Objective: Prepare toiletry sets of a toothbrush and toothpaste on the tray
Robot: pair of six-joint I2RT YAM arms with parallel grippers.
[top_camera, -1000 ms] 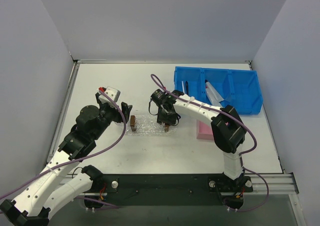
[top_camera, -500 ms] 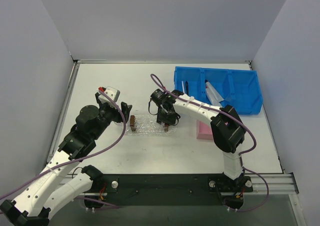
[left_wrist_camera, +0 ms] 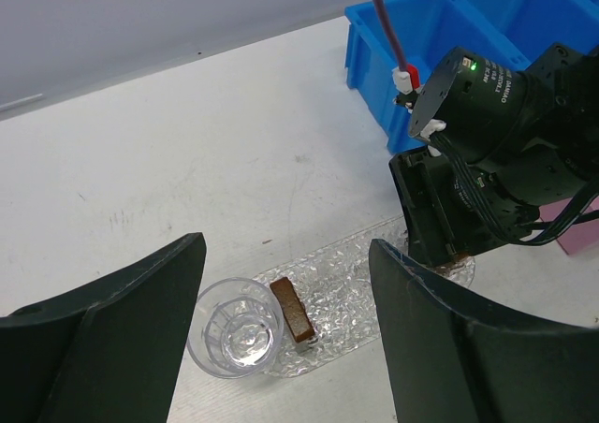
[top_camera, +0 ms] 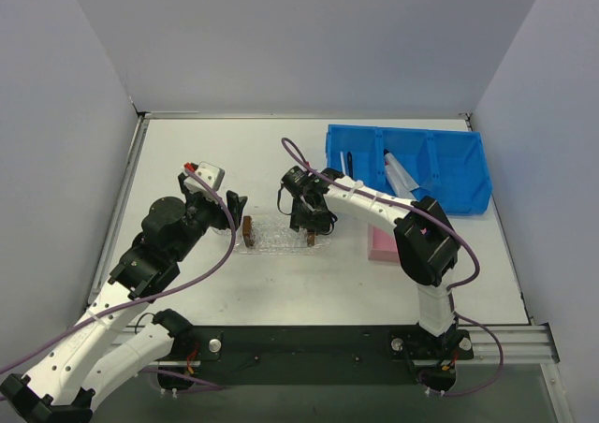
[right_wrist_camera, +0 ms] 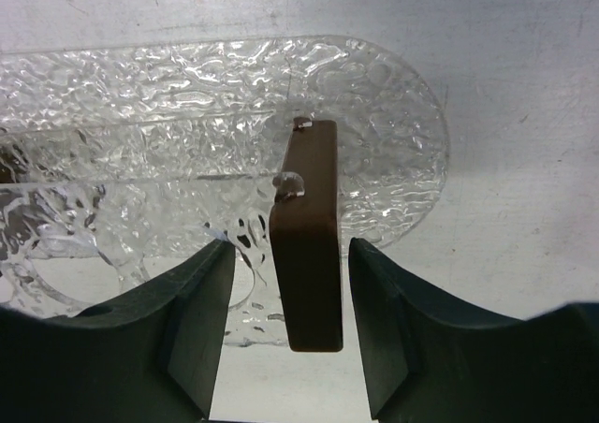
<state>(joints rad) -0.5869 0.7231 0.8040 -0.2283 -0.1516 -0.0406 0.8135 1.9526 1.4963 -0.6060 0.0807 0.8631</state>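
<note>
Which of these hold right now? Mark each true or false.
1. A brown block stands between the fingers of the right tool. True.
2. A toothbrush lies on the tray. False: only brown blocks show on it, with a clear cup at one end.
3. The left tool grips the cup. False: it is wide open and holds nothing.
4. The blue bin sits on the right arm's side of the table. True.
</note>
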